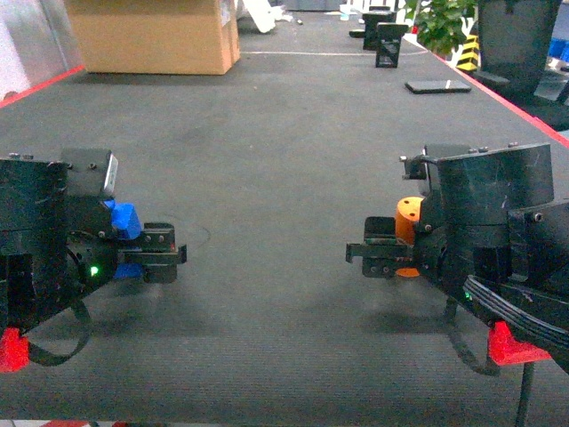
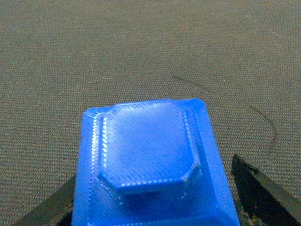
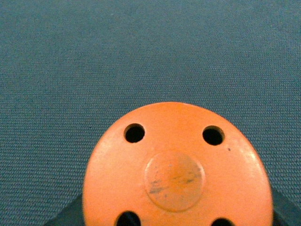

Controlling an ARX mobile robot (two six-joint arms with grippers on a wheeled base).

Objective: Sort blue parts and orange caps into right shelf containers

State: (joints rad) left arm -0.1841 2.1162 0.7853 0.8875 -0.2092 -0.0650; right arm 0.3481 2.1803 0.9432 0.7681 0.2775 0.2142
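Grey, fine-ribbed matting covers the table point(image 1: 284, 160), the largest surface in view, with a red edge strip and a cardboard box point(image 1: 156, 34) at the far left; no shelf or containers appear in any view. Next in size, the right gripper point(image 1: 384, 258) is closed on an orange cap point(image 1: 408, 222), which sits between its dark fingers above the matting. The left gripper point(image 1: 153, 256) is likewise closed on a blue part point(image 1: 123, 222), held clear of the table. The two arms sit well apart, fingers pointing toward each other across the middle. The cap, seen in the right wrist view point(image 3: 178, 169), is a smooth round disc with a shallow central boss, lightly scuffed, ringed by small drilled holes. The part, in the left wrist view point(image 2: 150, 160), is blocky with a raised octagonal plate and a fine layered surface, probably printed plastic. Judgement: both pieces are secured and the carrying step is in hand. To do it well, grip should be maintained, wrists kept level, and each piece released only over its proper container once the shelf comes into sight; the smooth cap appears likelier to slip.
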